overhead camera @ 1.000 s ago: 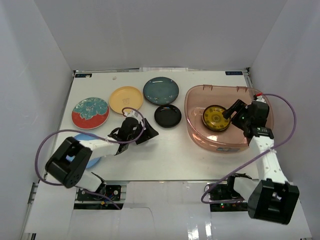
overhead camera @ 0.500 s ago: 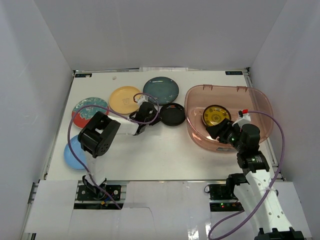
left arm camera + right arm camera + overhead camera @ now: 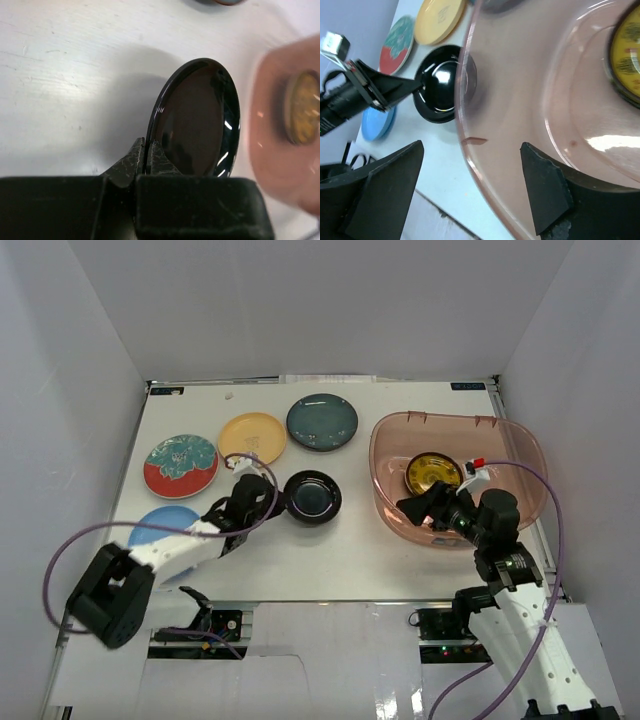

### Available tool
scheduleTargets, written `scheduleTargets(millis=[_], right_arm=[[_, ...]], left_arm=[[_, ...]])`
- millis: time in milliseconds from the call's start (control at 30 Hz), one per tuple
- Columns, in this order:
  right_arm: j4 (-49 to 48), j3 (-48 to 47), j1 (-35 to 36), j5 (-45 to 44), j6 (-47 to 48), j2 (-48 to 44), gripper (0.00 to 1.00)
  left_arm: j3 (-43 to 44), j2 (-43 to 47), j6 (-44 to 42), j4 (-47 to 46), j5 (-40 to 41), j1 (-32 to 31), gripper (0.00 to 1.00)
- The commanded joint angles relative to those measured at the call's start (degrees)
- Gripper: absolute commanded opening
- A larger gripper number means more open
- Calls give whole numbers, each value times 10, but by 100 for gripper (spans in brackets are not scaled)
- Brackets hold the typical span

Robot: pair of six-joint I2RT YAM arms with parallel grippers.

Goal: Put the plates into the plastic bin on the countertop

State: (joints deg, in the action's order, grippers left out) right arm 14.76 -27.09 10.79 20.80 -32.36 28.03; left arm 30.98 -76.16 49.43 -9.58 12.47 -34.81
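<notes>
L gripper (image 3: 276, 502) clamped on left rim of black plate (image 3: 312, 497), mid countertop (image 3: 350, 555), just left of plastic bin (image 3: 520, 455). R gripper (image 3: 425, 515) fingers apart, holding nothing, at bin's near-left rim. Yellow plate (image 3: 433, 473) lies in bin. Red-teal plate (image 3: 181, 465), yellow-orange plate (image 3: 252, 438), dark teal plate (image 3: 322, 422) and light blue plate (image 3: 165, 525) sit on countertop, left side.
</notes>
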Motion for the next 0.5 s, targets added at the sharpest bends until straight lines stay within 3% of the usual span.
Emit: scheduleTargets(millis=[0, 67, 167, 200, 267, 367, 400, 467], right_arm=[[-4, -52, 60, 24, 17, 26, 85], [-3, -80, 105, 6, 19, 62, 91], [-10, -111, 236, -100, 18, 119, 98], [-14, -133, 308, -124, 19, 135, 98], [-24, -163, 374, -175, 19, 189, 98], [-68, -174, 403, -164, -1, 243, 100], [-90, -164, 405, -159, -18, 250, 95], [-139, -155, 405, -161, -34, 256, 76]], left_arm=[[-30, 179, -36, 50, -52, -4, 0], [-35, 266, -47, 83, -112, -5, 0], [-21, 315, -51, 132, -186, -11, 0], [-18, 334, -51, 139, -201, -11, 0], [-13, 361, -49, 153, -227, -11, 0], [0, 382, -57, 175, -238, -11, 0], [7, 391, -60, 185, -235, -12, 0], [21, 401, -72, 216, -228, -11, 0]])
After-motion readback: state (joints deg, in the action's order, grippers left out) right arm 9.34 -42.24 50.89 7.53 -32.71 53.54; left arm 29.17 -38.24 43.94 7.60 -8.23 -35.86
